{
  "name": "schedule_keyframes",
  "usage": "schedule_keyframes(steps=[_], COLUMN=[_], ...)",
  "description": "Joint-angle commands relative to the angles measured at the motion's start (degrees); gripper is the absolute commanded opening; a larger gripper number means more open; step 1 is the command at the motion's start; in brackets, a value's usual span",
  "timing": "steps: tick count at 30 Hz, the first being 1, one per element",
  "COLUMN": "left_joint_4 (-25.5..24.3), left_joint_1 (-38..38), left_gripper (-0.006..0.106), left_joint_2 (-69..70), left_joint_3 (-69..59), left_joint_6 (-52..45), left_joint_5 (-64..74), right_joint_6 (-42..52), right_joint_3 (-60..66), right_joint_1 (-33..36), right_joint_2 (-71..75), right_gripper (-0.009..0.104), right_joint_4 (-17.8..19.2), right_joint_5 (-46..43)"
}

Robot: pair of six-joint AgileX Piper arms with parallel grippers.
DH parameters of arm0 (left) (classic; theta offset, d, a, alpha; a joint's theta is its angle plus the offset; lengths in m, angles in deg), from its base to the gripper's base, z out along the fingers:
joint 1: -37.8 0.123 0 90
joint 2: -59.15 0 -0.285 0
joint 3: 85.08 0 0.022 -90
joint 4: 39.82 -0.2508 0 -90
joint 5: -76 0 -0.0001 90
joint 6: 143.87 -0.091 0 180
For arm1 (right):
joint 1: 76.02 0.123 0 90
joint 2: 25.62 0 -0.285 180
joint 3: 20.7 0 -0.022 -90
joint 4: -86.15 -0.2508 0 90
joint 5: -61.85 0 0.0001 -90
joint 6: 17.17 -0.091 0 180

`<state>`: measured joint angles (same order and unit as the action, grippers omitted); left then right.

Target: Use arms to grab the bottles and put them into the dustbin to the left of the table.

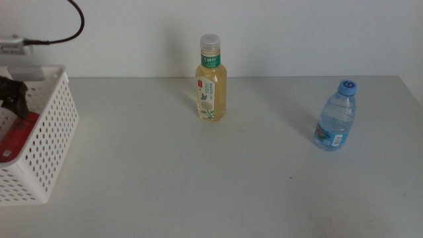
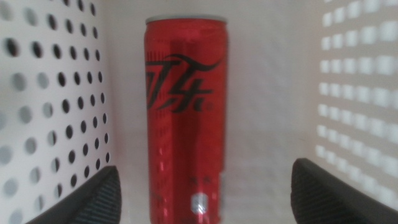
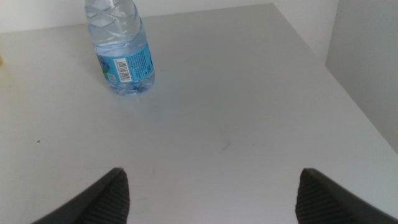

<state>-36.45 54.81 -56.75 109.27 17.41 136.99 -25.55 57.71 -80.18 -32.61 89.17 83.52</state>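
Observation:
The white perforated dustbin [image 1: 49,125] stands at the table's left end. My left gripper [image 1: 12,99] hangs inside it, open; in the left wrist view its jaws [image 2: 205,173] stand wide apart on either side of the red cola can [image 2: 186,112], apart from it. The can [image 1: 16,135] lies on the bin floor between the walls [image 2: 50,93]. The tea bottle [image 1: 211,86] stands upright at the back middle. The blue-capped water bottle [image 1: 336,119] stands upright at the right. My right gripper [image 3: 212,177] is open and empty, some way short of the water bottle [image 3: 124,56], and is out of the middle view.
The grey-white table [image 1: 198,178] ends at a far edge by the wall, and its right edge [image 3: 348,106] runs well to the right of the water bottle. A black cable [image 1: 73,26] hangs above the bin.

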Motion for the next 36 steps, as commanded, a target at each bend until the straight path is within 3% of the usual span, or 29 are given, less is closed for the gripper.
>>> schedule_keyframes(steps=[1,10,15,23,25,31,36], left_joint_4=[2.2,9.8,9.3,5.9,2.5,-15.0,-19.4], left_joint_1=[-1.8,-18.9,-30.6,-42.2,-44.8,-51.0,-50.0], left_gripper=[0.094,0.094,0.094,0.093,0.093,0.093,0.093], left_joint_2=[7.2,18.7,20.0,20.0,20.9,25.2,25.4], left_joint_3=[2.0,2.0,1.9,1.4,-0.7,-17.5,-29.4], left_joint_6=[0.8,1.9,1.9,2.4,5.2,25.2,34.2], left_joint_5=[0.3,-9.9,-15.5,-16.8,-20.6,-42.5,-60.2], right_joint_6=[0.5,0.5,0.5,0.5,0.5,0.5,0.5], right_joint_3=[-0.1,-0.1,-0.1,-0.1,-0.1,-0.1,-0.1], right_joint_1=[0.2,0.2,0.2,0.2,0.2,0.2,0.2], right_joint_2=[1.2,1.2,1.2,1.2,1.2,1.2,1.2], right_gripper=[0.071,0.071,0.071,0.071,0.071,0.071,0.071], right_joint_4=[1.0,1.0,1.0,1.0,1.0,1.0,1.0], right_joint_5=[-4.0,-4.0,-4.0,-4.0,-4.0,-4.0,-4.0])
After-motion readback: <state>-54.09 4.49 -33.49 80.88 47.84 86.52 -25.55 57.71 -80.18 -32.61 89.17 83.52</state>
